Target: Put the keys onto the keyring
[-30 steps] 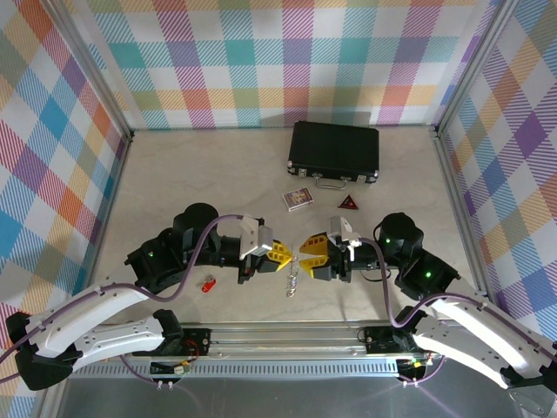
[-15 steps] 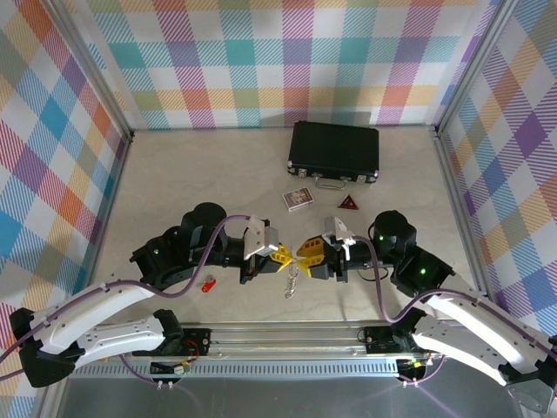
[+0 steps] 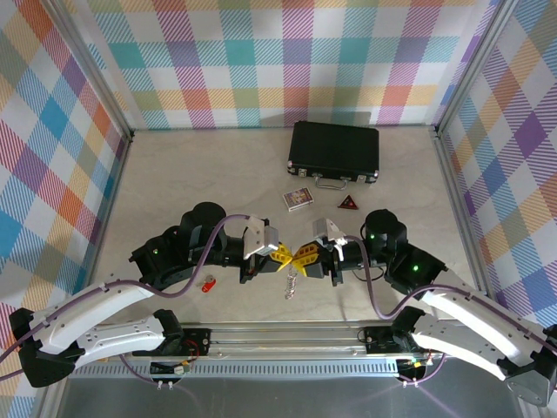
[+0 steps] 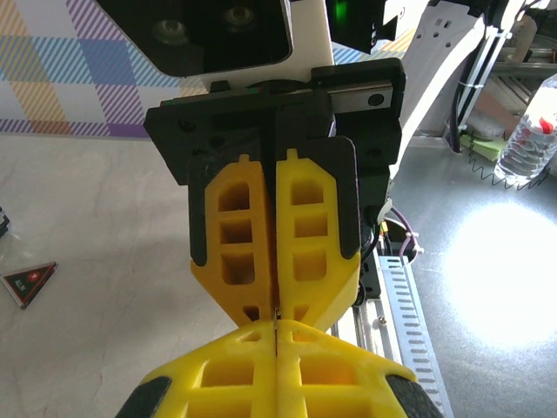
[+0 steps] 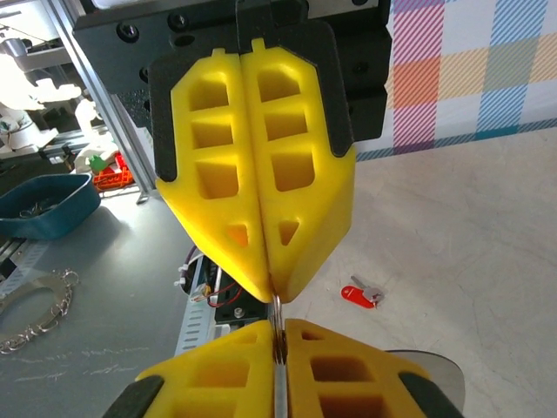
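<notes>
Right gripper (image 3: pixel 304 255) has slid in toward the left one over the last second and its jaws have closed. Left gripper (image 3: pixel 280 254) hasn't changed, clamped the whole time.

Pose as I see it:
- Both arms rise from their bases at the near edge of the table (image 3: pixel 174 183), fold at the elbow and turn inward.
- The wrists are about level and the yellow fingers point straight at each other, tip to tip, just right of centre and close to the near edge.
- On both wrist cams the jaws are pressed flat together.

Keyring (image 3: pixel 292 280): a thin metal edge sits pinched in the seam of the right fingers and runs into the tips of the left ones, so both are clenched on it. From above, the rest of it dangles below the meeting point.

Key (image 3: pixel 208 284): red head, lying flat on the table by the near edge, left of the ring and apart from it, just beside the left forearm. Nothing is touching it, so it's not on the ring yet.

Toward the far edge there's a black case (image 3: pixel 335 152), with a small card box (image 3: pixel 298 199) and a dark red triangle (image 3: pixel 348 203) in front of it.
</notes>
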Controlling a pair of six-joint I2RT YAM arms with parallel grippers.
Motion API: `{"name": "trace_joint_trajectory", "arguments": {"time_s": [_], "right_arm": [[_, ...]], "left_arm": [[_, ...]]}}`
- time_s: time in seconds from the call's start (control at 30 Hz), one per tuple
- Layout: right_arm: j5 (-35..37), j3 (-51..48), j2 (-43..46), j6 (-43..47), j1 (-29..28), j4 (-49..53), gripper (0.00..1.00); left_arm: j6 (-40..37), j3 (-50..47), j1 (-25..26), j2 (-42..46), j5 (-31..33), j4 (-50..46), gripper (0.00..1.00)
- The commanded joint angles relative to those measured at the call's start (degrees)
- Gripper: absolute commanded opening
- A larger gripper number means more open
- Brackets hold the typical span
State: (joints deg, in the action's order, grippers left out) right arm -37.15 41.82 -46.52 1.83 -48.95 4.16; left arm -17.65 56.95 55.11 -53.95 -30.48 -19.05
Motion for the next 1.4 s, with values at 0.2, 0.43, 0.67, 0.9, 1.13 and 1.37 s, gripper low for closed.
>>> {"name": "trace_joint_trajectory", "arguments": {"time_s": [0.2, 0.43, 0.67, 0.9, 1.13, 1.37], "right_arm": [[-0.8, 2.3, -0.9, 0.2, -1.1, -0.5, 0.00], [2.2, 0.0, 1.1, -0.8, -1.1, -4.4, 0.00], [-0.3, -4.7, 5.5, -3.5, -1.1, -15.2, 0.00], [-2.9, -7.6, 6.1, -6.3, -1.1, -25.4, 0.00], [-2.2, -7.9, 5.0, -6.8, -1.1, -28.8, 0.00], [-2.8, -7.6, 4.1, -6.4, -1.1, -29.0, 0.00]], "left_arm": [[-1.5, 2.1, 1.2, 0.5, 0.1, 0.2, 0.00], [2.5, -2.2, 1.2, 4.8, 1.2, 7.6, 0.37], [9.5, -9.9, 1.2, 10.9, 2.1, 21.4, 0.43], [11.9, -10.0, 1.2, 9.2, -1.8, 23.2, 0.40], [13.2, -10.7, 1.2, 8.9, -1.8, 24.8, 0.32], [13.1, -10.5, 1.2, 7.3, -2.2, 24.7, 0.31]]}}
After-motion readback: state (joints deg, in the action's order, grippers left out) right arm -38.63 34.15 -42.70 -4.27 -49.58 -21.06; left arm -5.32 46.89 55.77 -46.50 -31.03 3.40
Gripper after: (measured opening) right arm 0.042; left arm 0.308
